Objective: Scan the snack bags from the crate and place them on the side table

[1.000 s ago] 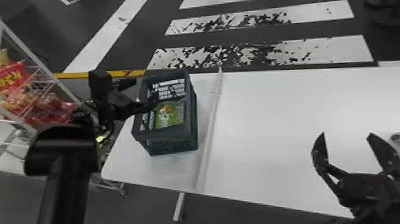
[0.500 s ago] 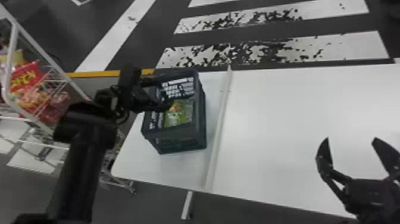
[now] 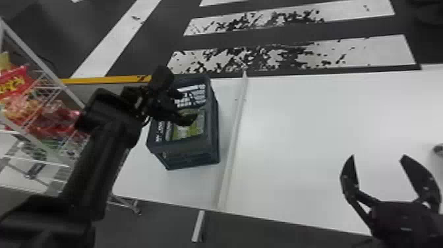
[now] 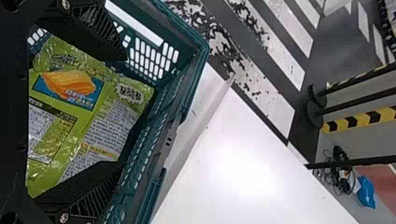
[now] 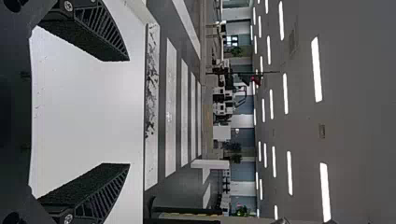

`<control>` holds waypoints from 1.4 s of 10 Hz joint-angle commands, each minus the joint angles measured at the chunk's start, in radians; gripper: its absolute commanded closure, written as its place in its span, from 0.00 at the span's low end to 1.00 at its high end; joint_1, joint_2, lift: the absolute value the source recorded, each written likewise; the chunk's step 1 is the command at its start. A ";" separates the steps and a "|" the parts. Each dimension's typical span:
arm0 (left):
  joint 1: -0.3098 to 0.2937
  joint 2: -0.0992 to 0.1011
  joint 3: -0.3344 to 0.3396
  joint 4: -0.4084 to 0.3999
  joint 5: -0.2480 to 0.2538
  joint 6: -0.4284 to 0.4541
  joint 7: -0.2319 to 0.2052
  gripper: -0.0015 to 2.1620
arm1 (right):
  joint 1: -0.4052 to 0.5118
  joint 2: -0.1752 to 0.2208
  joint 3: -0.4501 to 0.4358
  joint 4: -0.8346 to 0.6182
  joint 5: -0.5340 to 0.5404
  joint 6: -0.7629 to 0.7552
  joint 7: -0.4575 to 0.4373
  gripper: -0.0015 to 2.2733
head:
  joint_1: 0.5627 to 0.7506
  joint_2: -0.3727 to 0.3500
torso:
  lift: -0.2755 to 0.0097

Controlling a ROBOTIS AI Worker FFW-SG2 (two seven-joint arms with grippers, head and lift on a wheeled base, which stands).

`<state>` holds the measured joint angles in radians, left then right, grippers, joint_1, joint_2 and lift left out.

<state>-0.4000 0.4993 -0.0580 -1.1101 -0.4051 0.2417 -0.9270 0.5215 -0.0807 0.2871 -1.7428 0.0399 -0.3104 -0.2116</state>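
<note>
Green shows up inside the crate: that's your snack bag, lying within the walls, its printed side with an orange picture of chips and blocks of text facing your left wrist camera. Your left end effector reaches in over the crate's rim with its two black fingers spread well apart, and in the left wrist view the bag shows in the gap and behind both fingers, not clamped between them; whether either finger touches it, you can't tell. Your right end effector sits well apart from the crate, at the near right part of the white surface, its fingers wide open too, with nothing between them. The crate stands upright on the left part of that surface, and just to its right a pale raised strip runs from the far edge to the near one. Off to your left, near the surface, a white wire rack holds more packets, among them a red bag with yellow lettering. Past the far edge of the surface you have a dark floor with broad white stripes, some of them badly worn
</note>
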 commanded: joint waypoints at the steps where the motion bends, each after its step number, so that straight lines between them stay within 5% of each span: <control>1: -0.016 -0.001 -0.031 0.052 -0.047 -0.003 -0.003 0.04 | -0.001 -0.001 0.000 0.005 0.000 0.000 0.000 0.03 | 0.70 0.93 | 0.79; 5: -0.054 -0.010 -0.086 0.174 -0.096 -0.049 0.056 0.03 | -0.014 -0.013 0.003 0.019 -0.017 0.000 0.001 0.03 | 0.70 0.95 | 0.79; 7: -0.063 -0.033 -0.112 0.219 -0.149 -0.074 0.059 0.03 | -0.015 -0.021 0.003 0.020 -0.025 -0.003 0.003 0.03 | 0.70 0.95 | 0.79; 8: -0.065 -0.036 -0.115 0.219 -0.150 -0.074 0.040 0.03 | -0.017 -0.022 0.001 0.022 -0.026 -0.003 0.003 0.03 | 0.70 0.94 | 0.79; 14: -0.062 -0.050 -0.132 0.305 -0.178 -0.086 0.106 0.03 | -0.028 -0.024 0.003 0.039 -0.037 -0.009 0.008 0.03 | 0.70 0.94 | 0.79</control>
<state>-0.4637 0.4504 -0.1902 -0.8137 -0.5828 0.1604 -0.8220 0.4960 -0.1043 0.2898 -1.7059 0.0025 -0.3204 -0.2033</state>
